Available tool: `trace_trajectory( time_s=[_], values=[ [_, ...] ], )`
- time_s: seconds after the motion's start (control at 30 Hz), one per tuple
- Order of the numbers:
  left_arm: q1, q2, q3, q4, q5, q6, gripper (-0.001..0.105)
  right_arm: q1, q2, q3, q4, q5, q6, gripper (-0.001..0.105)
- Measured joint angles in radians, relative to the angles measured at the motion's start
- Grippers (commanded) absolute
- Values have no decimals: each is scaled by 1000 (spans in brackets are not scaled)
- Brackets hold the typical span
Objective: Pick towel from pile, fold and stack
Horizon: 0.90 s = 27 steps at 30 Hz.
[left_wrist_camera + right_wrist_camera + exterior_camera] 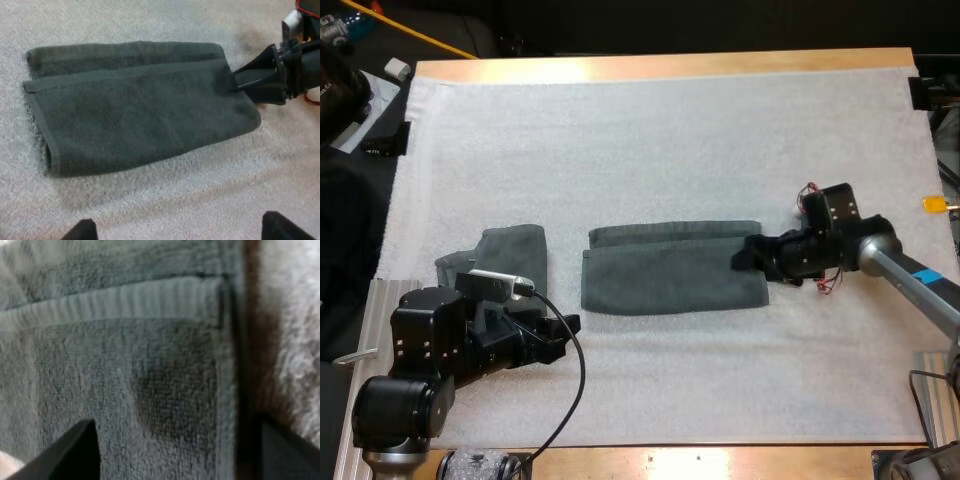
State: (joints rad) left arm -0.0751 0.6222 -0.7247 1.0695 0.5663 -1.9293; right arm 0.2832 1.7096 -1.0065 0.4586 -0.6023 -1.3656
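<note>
Left claw [562, 337], fingers [82, 231] apart, near folded towel [672, 272].

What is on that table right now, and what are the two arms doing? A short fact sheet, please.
Surface: white mat on a wooden table
Middle: folded towel, dark grey-green, lying flat
Left side: second towel, same colour
Right tool: open, at the folded towel's right edge
Left tool: open, over bare mat near the second towel
</note>
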Motion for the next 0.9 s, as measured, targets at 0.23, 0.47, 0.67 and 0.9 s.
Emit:
trace_trajectory(
  time_s=[0.23, 0.47, 0.67, 0.9],
  values=[
    [0, 0, 0, -1, 0, 0, 63, 52, 12, -6, -13, 5, 19, 41],
    [0, 0, 0, -1, 0, 0, 63, 70, 22, -6, 6, 36, 20, 1],
    [0, 0, 0, -1, 0, 0, 63, 70, -17, -6, 82, 150, 1, 0],
    [0, 0, 0, -1, 16, -2, 63, 70, -176, -6, 270, 387, -115, 0]
  ],
)
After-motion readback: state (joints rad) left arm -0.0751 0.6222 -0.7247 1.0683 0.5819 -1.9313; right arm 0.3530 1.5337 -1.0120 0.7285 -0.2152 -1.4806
